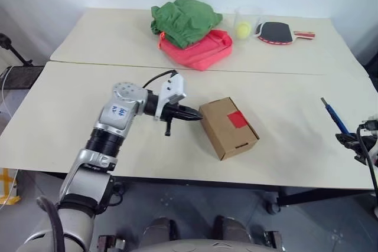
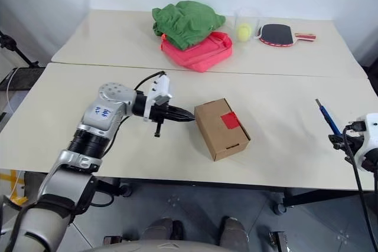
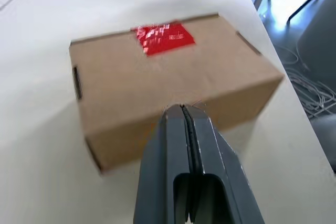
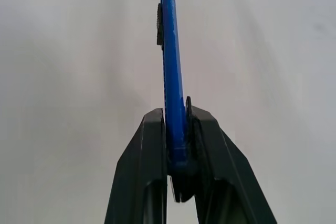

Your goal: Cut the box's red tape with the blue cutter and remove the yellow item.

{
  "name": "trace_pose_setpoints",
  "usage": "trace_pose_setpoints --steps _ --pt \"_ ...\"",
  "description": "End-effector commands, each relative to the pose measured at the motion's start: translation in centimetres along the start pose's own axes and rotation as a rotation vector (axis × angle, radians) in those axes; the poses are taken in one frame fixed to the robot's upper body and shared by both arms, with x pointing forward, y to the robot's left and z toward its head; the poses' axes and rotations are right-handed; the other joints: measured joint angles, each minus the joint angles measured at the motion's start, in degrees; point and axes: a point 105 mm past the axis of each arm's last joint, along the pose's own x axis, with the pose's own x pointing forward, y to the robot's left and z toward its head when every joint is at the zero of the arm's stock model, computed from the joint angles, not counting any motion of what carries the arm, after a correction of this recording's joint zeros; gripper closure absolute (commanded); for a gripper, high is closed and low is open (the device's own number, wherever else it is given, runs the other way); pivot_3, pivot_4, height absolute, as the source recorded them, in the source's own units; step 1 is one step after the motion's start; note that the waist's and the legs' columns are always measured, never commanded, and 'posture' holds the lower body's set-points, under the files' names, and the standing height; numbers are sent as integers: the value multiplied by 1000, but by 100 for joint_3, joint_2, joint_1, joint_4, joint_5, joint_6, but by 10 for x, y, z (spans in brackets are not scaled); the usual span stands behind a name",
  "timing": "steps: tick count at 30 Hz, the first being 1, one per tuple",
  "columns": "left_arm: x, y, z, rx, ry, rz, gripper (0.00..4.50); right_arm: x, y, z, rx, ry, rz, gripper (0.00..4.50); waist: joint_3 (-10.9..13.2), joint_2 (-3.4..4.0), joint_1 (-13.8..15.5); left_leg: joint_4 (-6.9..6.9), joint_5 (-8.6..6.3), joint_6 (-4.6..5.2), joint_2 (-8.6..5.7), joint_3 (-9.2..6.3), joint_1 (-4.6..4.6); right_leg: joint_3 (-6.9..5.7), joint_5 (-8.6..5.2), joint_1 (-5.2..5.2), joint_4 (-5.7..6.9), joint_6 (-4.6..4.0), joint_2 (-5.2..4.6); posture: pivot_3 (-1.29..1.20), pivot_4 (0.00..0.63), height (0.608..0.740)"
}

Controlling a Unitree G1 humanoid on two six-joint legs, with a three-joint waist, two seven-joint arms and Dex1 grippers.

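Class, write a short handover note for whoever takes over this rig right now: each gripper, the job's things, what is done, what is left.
Left gripper: shut, empty, fingers at the box's side.
Right gripper: shut on the blue cutter, out at the table's right edge.
Box: mid-table, closed; red tape on top looks uncut.
Done: cutter picked up.
Left: cut the tape, open the box, remove the yellow item.

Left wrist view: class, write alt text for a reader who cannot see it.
The left gripper, its two black fingers shut, points at the near side of a small brown cardboard box on a pale table. A red tape patch sits on the box's top face, near its far edge.
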Motion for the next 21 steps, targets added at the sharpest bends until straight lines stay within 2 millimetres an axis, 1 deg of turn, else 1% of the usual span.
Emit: trace_pose_setpoints --steps 1,2,3,4,7,9,11,12,13,14,15,16,17,18,20,21 --pt "-12 -2 0 39 7 29 4500 3 -2 10 51 -87 -6 3525 2 2 -48 0 1 -1 1 0 0 2 0 0 4 0 0 0 150 740" --pt "-14 -3 -3 37 17 35 4500 5 4 9 78 -80 35 3300 2 2 -55 0 1 -1 3 -3 3 2 0 1 7 0 0 0 150 740" --pt "-16 -5 -5 26 19 44 4500 5 9 10 28 -87 60 2985 2 3 -57 0 1 -1 3 -6 4 3 0 0 11 0 0 0 150 740" --pt "-16 -6 -7 16 18 52 4500 3 14 14 -13 -102 86 2574 3 4 -52 0 1 -1 3 -10 4 4 0 -1 16 0 0 0 150 740" --pt "-17 -10 -15 -3 35 79 4500 -10 20 38 -92 -169 175 1683 3 5 -38 1 1 -1 1 -9 4 4 0 -1 19 0 -2 0 150 740" --pt "-16 -11 -17 -15 35 97 4500 -19 29 53 -86 -198 263 1683 4 6 -23 4 1 -1 1 -12 4 4 0 0 19 0 -2 0 150 740" --pt "-12 -13 -18 -35 29 112 4500 -24 52 59 -115 -196 391 1683 4 5 -25 5 1 0 1 -29 5 7 0 1 19 0 -3 0 150 740" --pt "-8 -13 -20 -45 28 121 4500 -21 66 56 -156 -172 438 1683 4 4 -27 5 1 0 2 -44 6 8 0 1 20 0 -2 0 150 740" --pt "-6 -13 -21 -52 28 129 4500 -19 75 53 -184 -155 467 1683 4 2 -30 6 1 0 3 -51 9 5 0 4 23 -1 -1 0 150 740" --pt "-2 -12 -23 -72 33 147 4500 -11 87 47 -236 -132 473 1683 4 1 -40 7 1 0 4 -54 10 4 0 5 26 0 -1 0 150 740" --pt "2 -11 -24 -77 35 162 4500 -4 96 43 -288 -125 473 2053 4 0 -42 9 1 -1 4 -53 12 5 0 6 28 0 -2 0 150 740" --pt "5 -10 -25 -85 36 179 4500 2 105 41 -350 -127 466 2177 4 0 -47 10 0 0 3 -53 12 6 0 5 29 0 -2 0 150 740" --pt "7 -9 -25 -89 37 191 4500 7 110 39 -393 -131 461 2537 4 0 -52 10 1 -1 3 -53 13 6 0 5 30 0 -2 0 150 740" --pt "10 -8 -26 -106 34 203 4500 14 118 38 -422 -142 450 2801 5 2 -53 10 1 -1 1 -50 12 7 0 2 33 -1 -3 0 150 740" --pt "20 -9 -30 -129 62 208 4500 28 139 32 -459 -168 452 3550 5 2 -54 10 1 -2 1 -49 12 8 0 -3 42 0 -4 0 150 740" --pt "25 -11 -32 -137 73 204 4500 32 149 30 -469 -174 459 3842 4 2 -54 10 2 -3 1 -49 11 8 0 -3 42 0 -4 0 150 740"
